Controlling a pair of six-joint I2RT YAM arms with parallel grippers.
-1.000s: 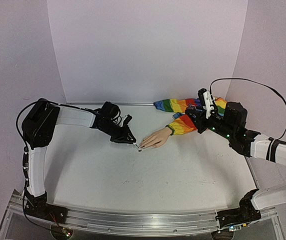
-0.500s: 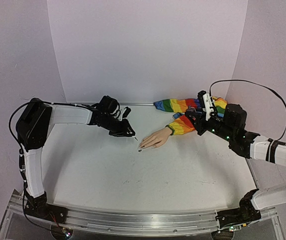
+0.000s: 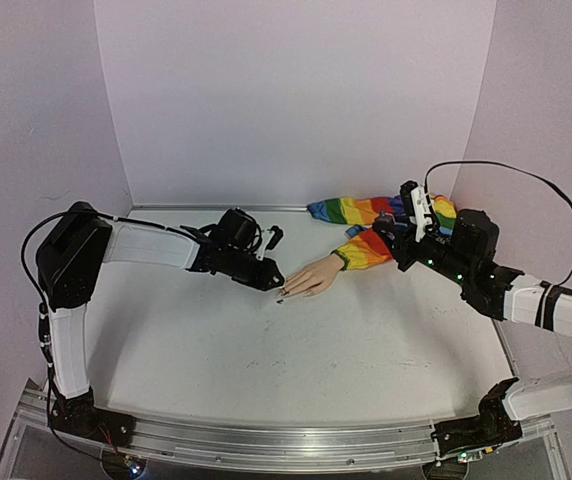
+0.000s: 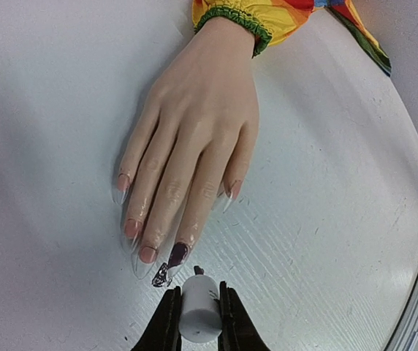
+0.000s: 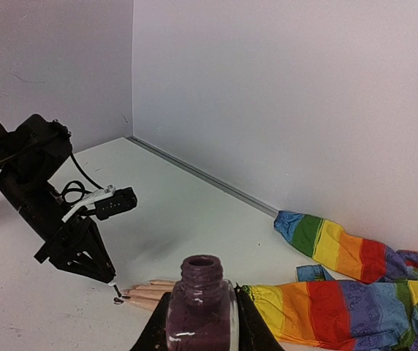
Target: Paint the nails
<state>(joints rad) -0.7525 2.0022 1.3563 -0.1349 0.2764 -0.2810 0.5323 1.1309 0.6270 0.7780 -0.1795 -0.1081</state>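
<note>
The pale peach mannequin hand (image 4: 194, 139) with a rainbow sleeve (image 3: 371, 240) lies palm down on the table. Its nails (image 4: 147, 254) are long and pointed; one nail (image 4: 177, 254) is dark purple, with a dark smear on the table at its tip. My left gripper (image 4: 196, 311) is shut on the white brush cap (image 4: 198, 307), whose dark brush tip points at the painted nail from just in front of it. My right gripper (image 5: 202, 329) is shut on the open purple polish bottle (image 5: 202, 307), held above the sleeve at the right.
The table (image 3: 296, 350) is white with pale walls behind and on both sides. The sleeve runs to the back right corner. A metal rail (image 3: 266, 440) edges the near side.
My left gripper has swung from beside the fingertips, drawn back a little, then moved right and down to the fingertips again. The right arm has barely moved.
</note>
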